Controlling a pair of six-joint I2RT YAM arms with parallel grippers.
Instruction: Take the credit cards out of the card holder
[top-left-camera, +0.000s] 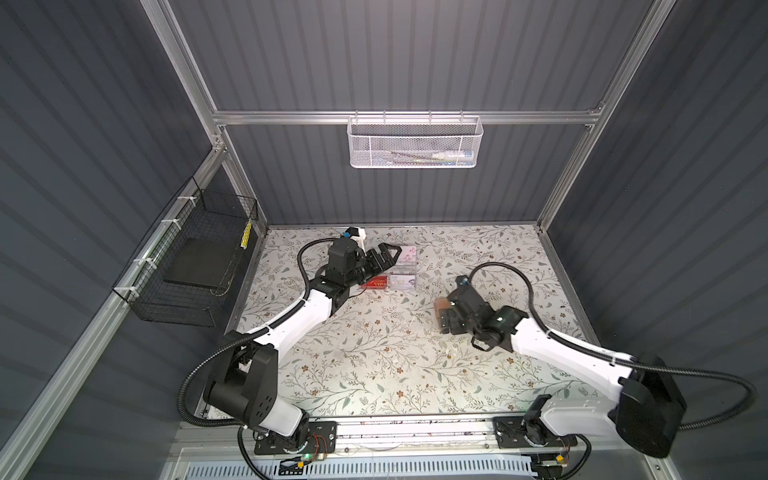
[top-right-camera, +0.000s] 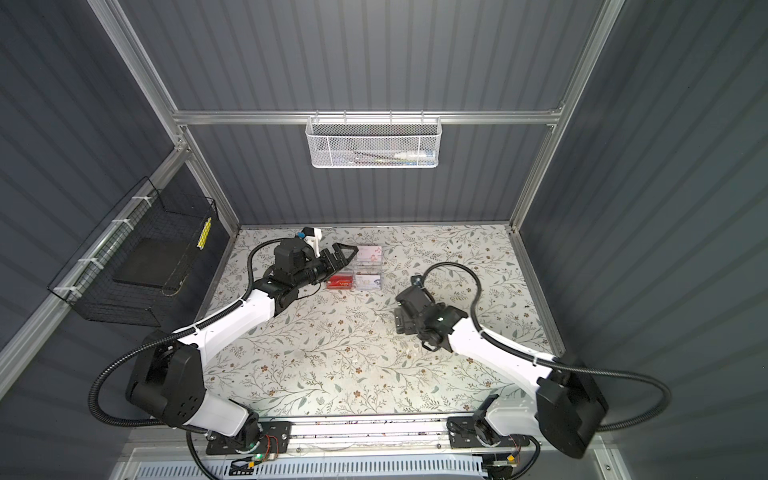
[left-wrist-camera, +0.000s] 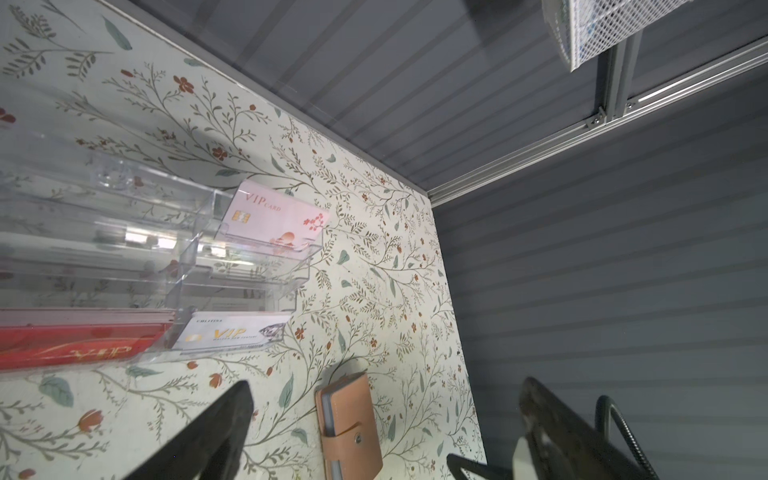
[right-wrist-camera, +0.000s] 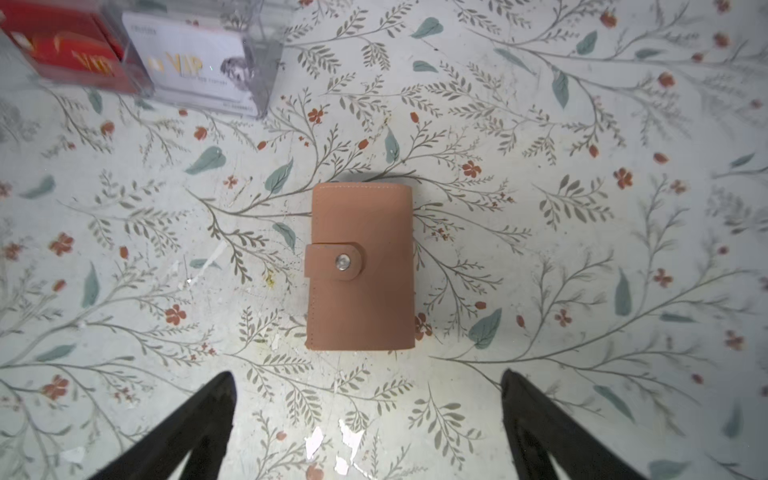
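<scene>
My right gripper (right-wrist-camera: 368, 374) hangs spread above the card holder (right-wrist-camera: 360, 266), snapped shut near the middle of the bench (right-wrist-camera: 582, 270); left gripper (top-left-camera: 384, 253) spread, empty. Next: pop the strap (right-wrist-camera: 332, 261).

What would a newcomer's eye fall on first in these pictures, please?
The tan card holder, snapped shut, lies flat on the floral tabletop directly beneath the open right claw. Farther back, beside the left claw, a clear acrylic box holds red and white VIP cards.
</scene>
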